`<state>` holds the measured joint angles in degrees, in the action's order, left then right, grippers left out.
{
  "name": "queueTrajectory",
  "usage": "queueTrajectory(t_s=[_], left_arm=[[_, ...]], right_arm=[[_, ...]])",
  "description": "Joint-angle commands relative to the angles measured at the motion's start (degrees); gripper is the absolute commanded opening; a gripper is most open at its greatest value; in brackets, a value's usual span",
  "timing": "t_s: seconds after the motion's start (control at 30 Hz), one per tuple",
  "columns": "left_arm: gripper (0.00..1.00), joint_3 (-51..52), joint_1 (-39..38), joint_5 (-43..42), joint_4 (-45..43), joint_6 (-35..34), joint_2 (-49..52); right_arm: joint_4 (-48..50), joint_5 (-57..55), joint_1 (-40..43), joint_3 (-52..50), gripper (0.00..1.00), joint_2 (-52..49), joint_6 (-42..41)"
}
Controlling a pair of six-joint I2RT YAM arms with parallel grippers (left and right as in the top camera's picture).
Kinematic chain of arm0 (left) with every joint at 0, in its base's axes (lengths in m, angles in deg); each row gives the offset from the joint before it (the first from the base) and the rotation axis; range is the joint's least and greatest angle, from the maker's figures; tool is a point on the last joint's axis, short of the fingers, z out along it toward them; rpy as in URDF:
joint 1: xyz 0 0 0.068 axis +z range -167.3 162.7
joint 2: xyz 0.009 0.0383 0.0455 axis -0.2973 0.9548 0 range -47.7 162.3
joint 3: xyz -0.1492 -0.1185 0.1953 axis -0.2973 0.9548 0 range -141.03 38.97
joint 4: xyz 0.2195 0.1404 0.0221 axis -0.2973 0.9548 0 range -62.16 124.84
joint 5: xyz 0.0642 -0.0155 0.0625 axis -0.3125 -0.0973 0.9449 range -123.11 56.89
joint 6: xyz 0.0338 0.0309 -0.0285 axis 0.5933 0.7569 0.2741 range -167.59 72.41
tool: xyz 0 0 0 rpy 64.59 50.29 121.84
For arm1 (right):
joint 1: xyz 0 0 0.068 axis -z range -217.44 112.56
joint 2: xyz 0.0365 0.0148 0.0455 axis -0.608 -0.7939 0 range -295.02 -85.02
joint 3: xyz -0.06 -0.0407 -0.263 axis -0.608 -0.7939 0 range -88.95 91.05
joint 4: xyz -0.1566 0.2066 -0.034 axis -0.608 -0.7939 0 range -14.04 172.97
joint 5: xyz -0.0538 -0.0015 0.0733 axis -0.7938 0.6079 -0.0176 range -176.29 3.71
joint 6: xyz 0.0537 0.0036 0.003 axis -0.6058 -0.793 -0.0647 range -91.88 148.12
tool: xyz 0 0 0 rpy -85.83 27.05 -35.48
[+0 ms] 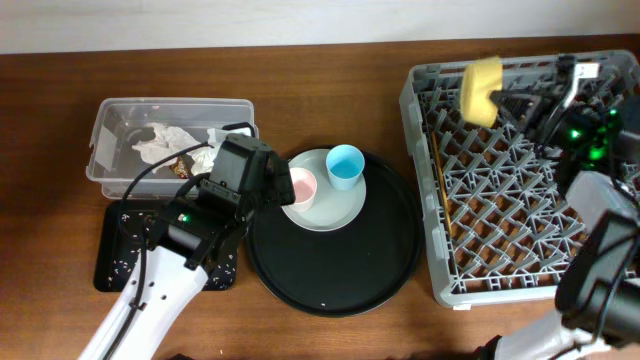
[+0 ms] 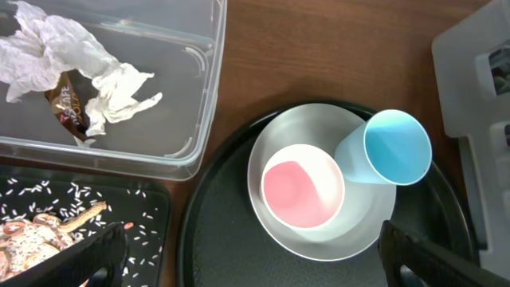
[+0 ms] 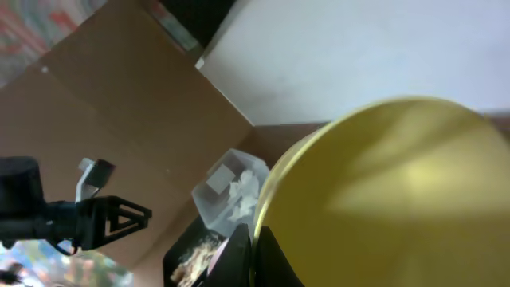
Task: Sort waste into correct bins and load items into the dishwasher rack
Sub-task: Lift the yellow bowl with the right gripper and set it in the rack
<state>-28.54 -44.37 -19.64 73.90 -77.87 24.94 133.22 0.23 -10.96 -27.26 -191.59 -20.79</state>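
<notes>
The round yellow bowl (image 1: 481,90) is gripped at its rim by the right tool (image 3: 253,259), which is shut on it. It is held over a back corner of the big grey plastic rack w/ pegs (image 1: 520,220). The left tool (image 2: 253,236) is held wide open & empty, beside the small pink cup (image 2: 301,186) & small light-blue cup (image 2: 394,147). Both cups are set on the pale round plate (image 2: 295,127), on the round black tray (image 1: 380,250). Counted: 1 bowl, 2 cups, 1 plate, 2 white tissue lumps (image 2: 48,48) in the clear plastic box (image 1: 120,120).
</notes>
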Motion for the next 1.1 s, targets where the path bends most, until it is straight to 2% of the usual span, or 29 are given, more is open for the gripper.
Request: queueTrajectory(t_s=[0.0,0.2,0.43,0.53,0.73,0.83,1.07], left_arm=[[0.99,-0.8,0.2,-0.2,-0.1,-0.3,-0.3],[0.99,-0.8,0.2,-0.2,-0.1,-0.3,-0.3],[0.99,-0.8,0.2,-0.2,-0.1,-0.3,-0.3],[0.99,-0.8,0.2,-0.2,-0.1,-0.3,-0.3],[0.99,-0.8,0.2,-0.2,-0.1,-0.3,-0.3],[0.99,-0.8,0.2,-0.2,-0.1,-0.3,-0.3],[0.99,-0.8,0.2,-0.2,-0.1,-0.3,-0.3]], right_arm=[[1.2,2.4,-0.3,0.3,0.04,-3.6,-2.7],[0.8,2.4,-0.5,0.3,0.04,-8.5,-2.0],[-0.6,2.4,-0.1,0.3,0.04,-9.2,-2.1],[-1.7,2.4,1.4,0.3,0.20,-9.2,-2.6],[-2.1,2.4,5.8,0.3,0.29,-9.2,-2.6],[-2.1,2.4,8.1,0.3,0.39,-9.2,-3.0],[-0.4,2.3,13.5,0.3,0.41,-9.1,-14.2]])
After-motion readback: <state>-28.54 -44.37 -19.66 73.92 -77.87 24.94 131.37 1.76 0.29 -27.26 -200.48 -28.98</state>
